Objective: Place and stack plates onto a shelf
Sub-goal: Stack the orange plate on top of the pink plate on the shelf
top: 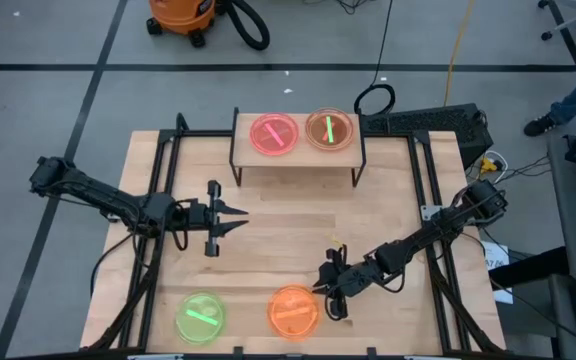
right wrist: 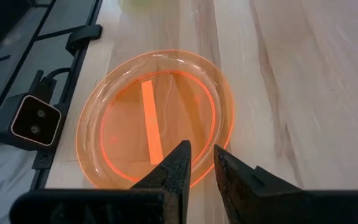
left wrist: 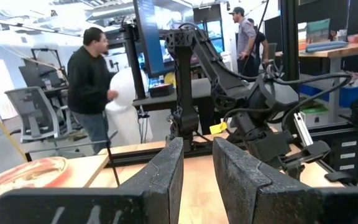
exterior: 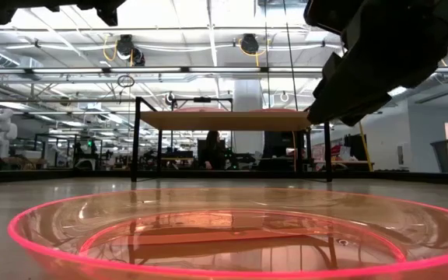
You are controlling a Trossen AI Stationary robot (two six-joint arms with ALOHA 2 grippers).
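My right pincer [top: 326,291] hangs at lower centre of the high view, fingers a narrow gap apart and empty, just beside the rim of the orange plate [top: 294,311] on the table [top: 398,200]. A green plate [top: 201,317] lies at lower left. My left pincer [top: 236,222], narrowly parted and empty, waits at centre left. On the shelf [top: 298,157], upper centre, sit a pink plate [top: 274,134] and an orange-brown plate [top: 330,130] side by side.

Open tabletop [top: 288,225] across the middle, between shelf [top: 298,152] and near edge. Shelf top filled by pink plate [top: 274,134] and orange plate [top: 330,130]. Near edge blocked by green plate [top: 201,317] and orange plate [top: 294,311], right end effector [top: 324,291] just beside it.
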